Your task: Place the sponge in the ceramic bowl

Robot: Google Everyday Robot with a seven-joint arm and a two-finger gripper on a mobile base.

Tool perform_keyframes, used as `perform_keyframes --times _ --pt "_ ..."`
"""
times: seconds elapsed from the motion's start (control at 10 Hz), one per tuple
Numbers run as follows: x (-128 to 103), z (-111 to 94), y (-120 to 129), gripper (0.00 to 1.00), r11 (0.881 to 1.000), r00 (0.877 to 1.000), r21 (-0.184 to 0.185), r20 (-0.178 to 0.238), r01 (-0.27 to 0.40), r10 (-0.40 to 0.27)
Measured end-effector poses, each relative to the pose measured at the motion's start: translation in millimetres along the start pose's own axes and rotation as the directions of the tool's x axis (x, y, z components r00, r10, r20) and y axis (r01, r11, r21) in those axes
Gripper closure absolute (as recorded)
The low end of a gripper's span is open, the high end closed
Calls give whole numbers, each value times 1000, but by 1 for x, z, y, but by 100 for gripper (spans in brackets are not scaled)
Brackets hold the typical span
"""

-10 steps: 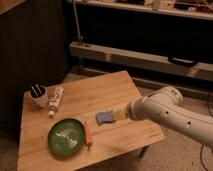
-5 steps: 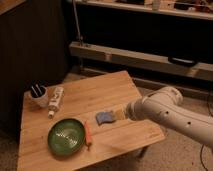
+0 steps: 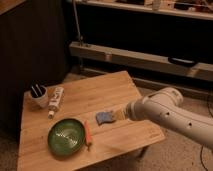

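The sponge (image 3: 104, 117), a small flat blue pad, lies on the wooden table (image 3: 100, 92) a little right of its middle. The ceramic bowl (image 3: 67, 136), wide, shallow and glossy green, sits to the sponge's lower left near the table's front edge, with nothing in it. My gripper (image 3: 119, 115) reaches in from the right on a white arm (image 3: 167, 114) and appears right beside the sponge's right edge, but is high over the table.
A thin orange stick (image 3: 87, 134) lies between the bowl and the sponge. A white cup (image 3: 38, 96) with dark utensils stands at the table's back left, a white tube (image 3: 56, 101) lying next to it. Dark shelving and a rail run behind the table.
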Motion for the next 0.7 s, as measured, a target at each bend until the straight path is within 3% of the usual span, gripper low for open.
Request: perform_keyframes --times 0.1,0.2,0.3,0.5,0.6,0.7 --pt "9 -1 -9 20 992 992 14 -23 122 -122" --pt "17 -2 -16 20 970 969 20 -46 244 -243" --pt "31 -2 -30 20 915 914 25 -64 403 -401" --pt "51 3 -51 20 846 847 44 -62 532 -529" --pt "66 4 -62 20 823 826 67 -54 564 -562" --pt "75 2 -67 20 817 820 77 -43 572 -570"
